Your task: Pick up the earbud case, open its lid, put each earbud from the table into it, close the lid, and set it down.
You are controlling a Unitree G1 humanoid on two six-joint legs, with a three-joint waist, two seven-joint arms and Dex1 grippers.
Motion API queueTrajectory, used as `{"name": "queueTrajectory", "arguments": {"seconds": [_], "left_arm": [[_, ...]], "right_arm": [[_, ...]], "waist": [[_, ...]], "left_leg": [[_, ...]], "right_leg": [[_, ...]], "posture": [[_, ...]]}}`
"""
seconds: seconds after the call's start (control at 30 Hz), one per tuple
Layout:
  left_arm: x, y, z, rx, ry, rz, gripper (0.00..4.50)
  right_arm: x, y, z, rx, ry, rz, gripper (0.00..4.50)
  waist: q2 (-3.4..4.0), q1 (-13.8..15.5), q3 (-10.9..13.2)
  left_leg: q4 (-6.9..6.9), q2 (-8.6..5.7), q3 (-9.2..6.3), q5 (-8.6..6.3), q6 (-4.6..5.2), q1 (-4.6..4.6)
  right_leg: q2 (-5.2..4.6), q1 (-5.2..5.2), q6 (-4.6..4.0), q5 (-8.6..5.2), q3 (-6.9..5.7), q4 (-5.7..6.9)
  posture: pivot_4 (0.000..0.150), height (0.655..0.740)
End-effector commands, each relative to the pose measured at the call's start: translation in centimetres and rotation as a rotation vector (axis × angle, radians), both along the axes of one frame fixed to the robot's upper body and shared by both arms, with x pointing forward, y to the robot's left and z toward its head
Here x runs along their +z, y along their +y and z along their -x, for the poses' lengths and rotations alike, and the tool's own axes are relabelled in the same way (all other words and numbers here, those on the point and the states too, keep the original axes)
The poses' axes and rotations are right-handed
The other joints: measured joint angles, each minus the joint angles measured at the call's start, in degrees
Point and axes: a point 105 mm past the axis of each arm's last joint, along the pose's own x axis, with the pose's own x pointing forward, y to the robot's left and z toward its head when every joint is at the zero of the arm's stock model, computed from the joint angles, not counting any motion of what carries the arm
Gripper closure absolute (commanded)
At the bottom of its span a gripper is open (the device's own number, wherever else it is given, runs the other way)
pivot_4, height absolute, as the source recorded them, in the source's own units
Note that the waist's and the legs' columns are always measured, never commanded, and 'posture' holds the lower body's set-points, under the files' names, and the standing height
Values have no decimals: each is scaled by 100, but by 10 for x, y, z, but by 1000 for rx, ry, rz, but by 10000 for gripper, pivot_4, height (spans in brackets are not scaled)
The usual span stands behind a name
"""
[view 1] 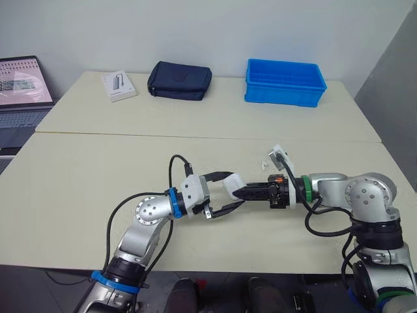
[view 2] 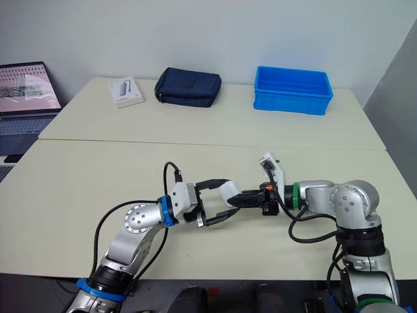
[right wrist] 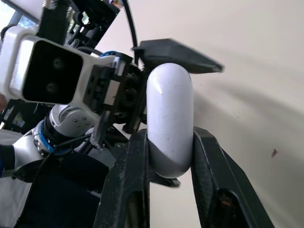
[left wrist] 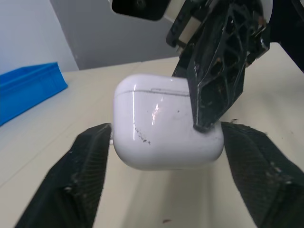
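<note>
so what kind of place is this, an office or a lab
Probably an office-style lab or test room: pale tables pushed together against a bare wall, an open laptop at the left edge, and a blue plastic bin and a dark pouch at the back.

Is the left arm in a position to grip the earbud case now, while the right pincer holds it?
Probably yes. The left pincer has open fingers on either side of the case, and the sides facing them look free; the right pincer clamps its other two faces.

Glossy, smooth plastic earbud case (left wrist: 156,130)
</note>
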Motion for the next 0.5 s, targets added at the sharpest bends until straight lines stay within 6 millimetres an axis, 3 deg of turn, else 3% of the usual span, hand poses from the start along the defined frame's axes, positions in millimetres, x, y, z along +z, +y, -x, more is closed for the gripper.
{"name": "queueTrajectory", "arguments": {"seconds": [0.03,0.17,0.3,0.5], "left_arm": [[3,6,3,-37,58,-46,0],[1,19,4,-50,203,-93,0],[2,26,-1,-34,296,-163,0],[15,7,3,-97,337,-222,0]], "right_arm": [[22,1,-1,32,-89,-17,37514],[26,-4,-1,54,-136,41,37514],[22,-15,-3,127,-341,277,37514],[14,-19,-3,282,-569,493,37514]], "waist": [[0,-5,0],[0,-3,0],[6,-1,4],[7,-3,5]], "left_leg": [[0,4,0,0,0,-6],[1,19,-4,0,0,-37],[4,20,-3,0,0,-78],[3,24,-2,0,0,-82]], "right_leg": [[5,-8,-2,1,0,3],[21,-43,-6,3,-5,6],[24,-85,-28,17,-3,9],[30,-92,-10,6,-2,4]], "posture": [[1500,7357],[1500,7357],[1500,7357],[1500,7357]]}}
